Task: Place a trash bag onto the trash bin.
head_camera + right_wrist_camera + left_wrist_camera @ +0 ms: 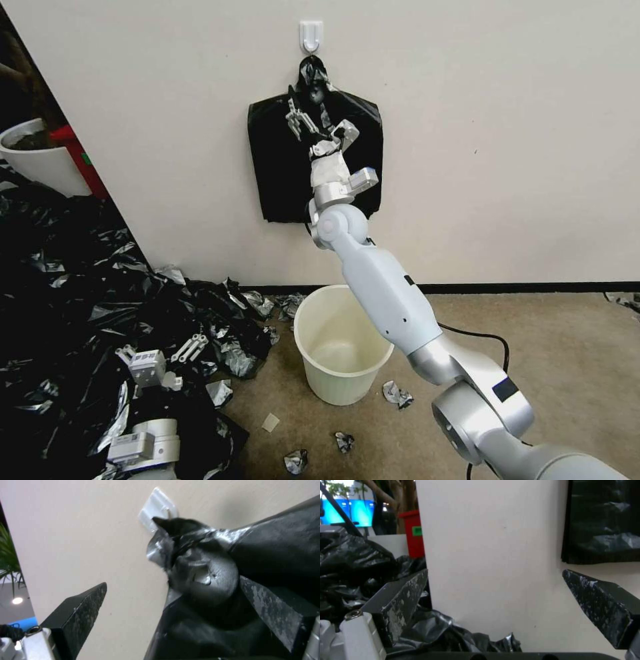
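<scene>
Two spread right fingers [266,605] straddling hanging bag stack's [280,167] knot, trash bin [340,347] below.

Light: even, soft indoor light; wall [500,133] bright.
Shadows: faint, beside the bin [341,347].
Glare: silvery sheen on the bag heap [73,280] and the hung stack's knot [200,575].
Blur: both wrist views soft; near fingers [76,615] perhaps out of focus.
Distortion: head view bends slightly at its edges.

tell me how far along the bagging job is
Nothing looks done: the round cream-white plastic bin stands unlined. In hand: the right gripper, open, is up at the flat black bag stack on the white wall hook. Left: pull a bag and line the bin.
</scene>
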Motion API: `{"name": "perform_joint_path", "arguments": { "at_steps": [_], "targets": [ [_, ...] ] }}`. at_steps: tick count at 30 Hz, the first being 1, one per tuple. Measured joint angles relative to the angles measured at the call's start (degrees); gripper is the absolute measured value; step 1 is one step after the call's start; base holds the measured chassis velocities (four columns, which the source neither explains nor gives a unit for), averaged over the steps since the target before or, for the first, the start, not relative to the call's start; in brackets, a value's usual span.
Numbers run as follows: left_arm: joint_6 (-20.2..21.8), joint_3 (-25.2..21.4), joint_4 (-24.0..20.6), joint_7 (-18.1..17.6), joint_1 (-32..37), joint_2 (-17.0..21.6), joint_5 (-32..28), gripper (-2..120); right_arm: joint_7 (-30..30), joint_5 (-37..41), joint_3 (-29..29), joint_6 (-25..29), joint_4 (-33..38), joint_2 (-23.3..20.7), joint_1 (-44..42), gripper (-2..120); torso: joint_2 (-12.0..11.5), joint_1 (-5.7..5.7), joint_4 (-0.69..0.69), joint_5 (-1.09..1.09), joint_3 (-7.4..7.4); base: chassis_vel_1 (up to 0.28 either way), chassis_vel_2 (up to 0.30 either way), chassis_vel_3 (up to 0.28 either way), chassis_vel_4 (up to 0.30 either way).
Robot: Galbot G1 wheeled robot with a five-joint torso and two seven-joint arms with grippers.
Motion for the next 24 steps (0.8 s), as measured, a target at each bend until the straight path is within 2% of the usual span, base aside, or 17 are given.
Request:
{"name": "perform_joint_path", "arguments": {
  "at_steps": [9,12,14,17,24],
  "targets": [
    [-0.12,0.12,0.17,-0.21,0.35,-0.75,1.26,100,-2.95,2.74,0.69,-0.61,-0.91,-0.03,0.59,96,0.00,0.00,0.00,0.00,0.00,0.000,0.000,0.000,0.000],
    [-0.28,0.27,0.21,-0.24,0.45,-1.18,1.85,100,-3.52,3.04,0.55,-0.73,-0.21,-0.04,0.59,82,0.01,0.00,0.00,0.00,0.00,0.000,0.000,0.000,0.000],
    [-0.33,0.28,0.22,-0.24,0.48,-1.31,1.97,100,-3.55,3.12,0.48,-0.76,0.01,-0.04,0.59,79,0.01,0.00,0.00,0.00,0.00,0.000,0.000,0.000,0.000],
    [-0.44,0.37,0.21,-0.26,0.65,-1.69,2.35,100,-3.56,3.30,0.34,-0.84,0.28,-0.04,1.01,64,0.01,0.00,0.00,0.00,0.00,0.000,0.000,0.000,0.000],
    [-0.52,0.39,0.12,-0.28,0.70,-1.85,2.60,100,-3.43,3.78,0.74,-0.94,-1.33,-0.02,1.98,52,0.01,0.00,0.00,0.00,0.00,0.000,0.000,0.000,0.000]
  ]
}}
